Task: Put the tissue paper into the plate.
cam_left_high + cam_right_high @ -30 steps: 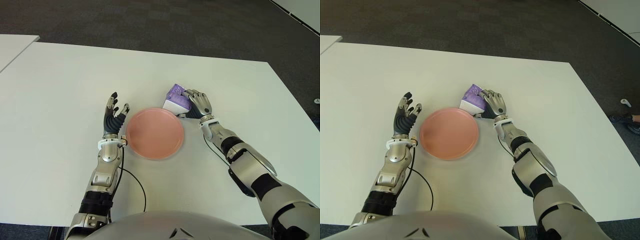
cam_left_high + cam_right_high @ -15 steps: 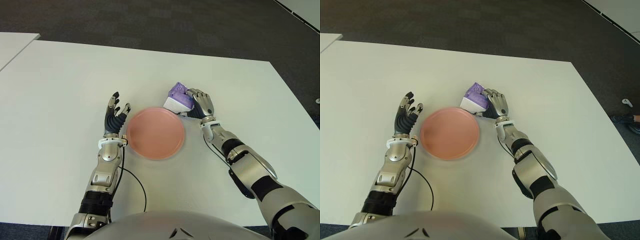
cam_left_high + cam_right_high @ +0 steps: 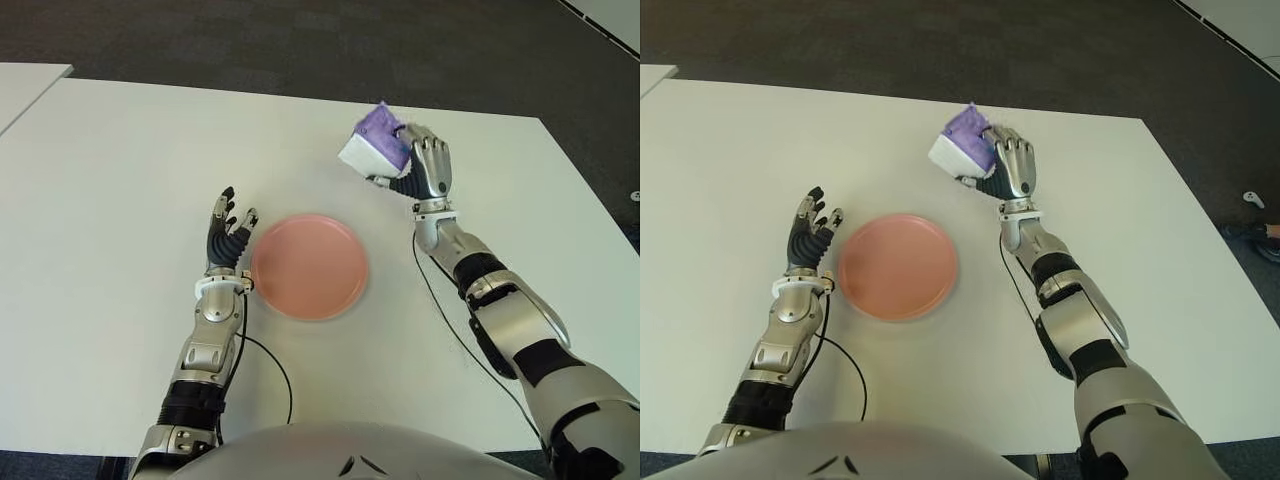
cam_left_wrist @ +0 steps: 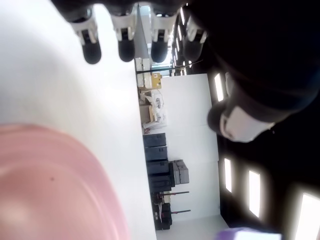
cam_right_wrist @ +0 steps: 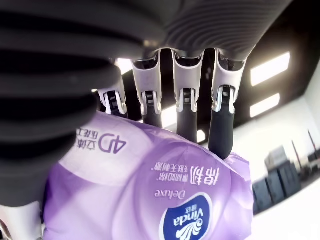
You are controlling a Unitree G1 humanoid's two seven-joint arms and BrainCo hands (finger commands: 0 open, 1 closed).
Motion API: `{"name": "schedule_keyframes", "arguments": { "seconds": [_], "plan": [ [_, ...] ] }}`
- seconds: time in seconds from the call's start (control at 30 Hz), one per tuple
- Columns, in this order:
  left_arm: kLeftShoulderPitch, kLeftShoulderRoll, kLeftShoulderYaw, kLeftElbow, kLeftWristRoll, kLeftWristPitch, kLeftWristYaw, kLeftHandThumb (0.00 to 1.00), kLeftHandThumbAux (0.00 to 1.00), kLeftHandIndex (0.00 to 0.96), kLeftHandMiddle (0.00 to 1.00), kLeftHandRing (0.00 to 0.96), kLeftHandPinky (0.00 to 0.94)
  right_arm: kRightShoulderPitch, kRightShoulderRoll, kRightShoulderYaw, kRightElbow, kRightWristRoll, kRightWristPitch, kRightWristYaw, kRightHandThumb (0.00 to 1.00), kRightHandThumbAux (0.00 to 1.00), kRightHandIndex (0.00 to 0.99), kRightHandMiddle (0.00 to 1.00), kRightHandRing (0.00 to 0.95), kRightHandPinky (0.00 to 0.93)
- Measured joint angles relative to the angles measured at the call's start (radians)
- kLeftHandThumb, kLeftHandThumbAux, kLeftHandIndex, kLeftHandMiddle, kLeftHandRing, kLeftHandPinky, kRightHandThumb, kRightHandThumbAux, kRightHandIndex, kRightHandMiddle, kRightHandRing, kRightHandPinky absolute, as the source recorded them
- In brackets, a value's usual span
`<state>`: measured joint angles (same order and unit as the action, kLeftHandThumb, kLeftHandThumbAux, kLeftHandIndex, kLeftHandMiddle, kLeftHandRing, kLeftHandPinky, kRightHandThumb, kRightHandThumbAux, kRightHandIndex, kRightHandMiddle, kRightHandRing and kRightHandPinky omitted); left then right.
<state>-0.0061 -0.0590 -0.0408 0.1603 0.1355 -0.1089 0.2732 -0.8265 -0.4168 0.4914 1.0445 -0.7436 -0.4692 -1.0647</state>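
Note:
A purple and white tissue paper pack (image 3: pixel 375 143) is held off the table, beyond the plate's far right. My right hand (image 3: pixel 420 168) is shut on it, and in the right wrist view the fingers (image 5: pixel 221 122) curl over the purple wrapper (image 5: pixel 165 195). The round pink plate (image 3: pixel 309 266) lies on the white table (image 3: pixel 120 170) with nothing in it. Just left of the plate, my left hand (image 3: pixel 228 235) shows with its fingers spread and nothing in them; the plate's rim (image 4: pixel 55 185) fills a corner of the left wrist view.
A second white table (image 3: pixel 25 80) stands at the far left. Dark carpet (image 3: pixel 300 40) lies beyond the table's far edge. A black cable (image 3: pixel 270 365) runs by my left forearm.
My right hand has lifted the tissue pack off the table, up and away from the plate's far right edge. The left hand and the plate have stayed put.

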Motion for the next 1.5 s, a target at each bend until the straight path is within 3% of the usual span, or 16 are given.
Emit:
{"name": "schedule_keyframes", "arguments": {
  "seconds": [0.17, 0.5, 0.9, 1.17, 1.33, 1.5],
  "plan": [
    [-0.002, 0.0, -0.003, 0.009, -0.007, -0.034, -0.012, 0.0, 0.573, 0.0, 0.0, 0.0, 0.0, -0.014, 0.003, -0.026, -0.12, -0.007, 0.002, -0.009, 0.751, 0.708, 0.44, 0.903, 0.886, 0.867],
    [0.004, 0.0, -0.009, -0.021, 0.002, -0.03, -0.013, 0.0, 0.576, 0.0, 0.0, 0.0, 0.0, -0.002, -0.006, -0.089, -0.401, -0.025, 0.048, 0.099, 0.75, 0.705, 0.441, 0.884, 0.878, 0.859],
    [-0.008, 0.008, 0.019, 0.007, -0.008, -0.023, -0.021, 0.0, 0.567, 0.0, 0.0, 0.0, 0.0, 0.117, -0.005, -0.122, -0.601, -0.047, 0.072, 0.214, 0.75, 0.704, 0.442, 0.859, 0.862, 0.845],
    [-0.008, -0.001, 0.005, -0.004, 0.002, -0.019, -0.022, 0.0, 0.574, 0.0, 0.0, 0.0, 0.0, 0.217, 0.0, -0.089, -0.725, -0.07, 0.003, 0.311, 0.749, 0.705, 0.442, 0.857, 0.859, 0.854],
    [-0.008, -0.001, -0.001, -0.005, 0.01, -0.007, -0.016, 0.0, 0.569, 0.0, 0.0, 0.0, 0.0, 0.292, -0.03, -0.074, -0.815, -0.08, -0.053, 0.423, 0.748, 0.706, 0.442, 0.848, 0.853, 0.848],
    [-0.007, -0.001, -0.004, -0.006, 0.009, -0.007, -0.016, 0.0, 0.565, 0.0, 0.0, 0.0, 0.0, 0.324, -0.065, -0.077, -0.831, -0.065, -0.109, 0.525, 0.748, 0.705, 0.442, 0.841, 0.847, 0.845]
  ]
}}
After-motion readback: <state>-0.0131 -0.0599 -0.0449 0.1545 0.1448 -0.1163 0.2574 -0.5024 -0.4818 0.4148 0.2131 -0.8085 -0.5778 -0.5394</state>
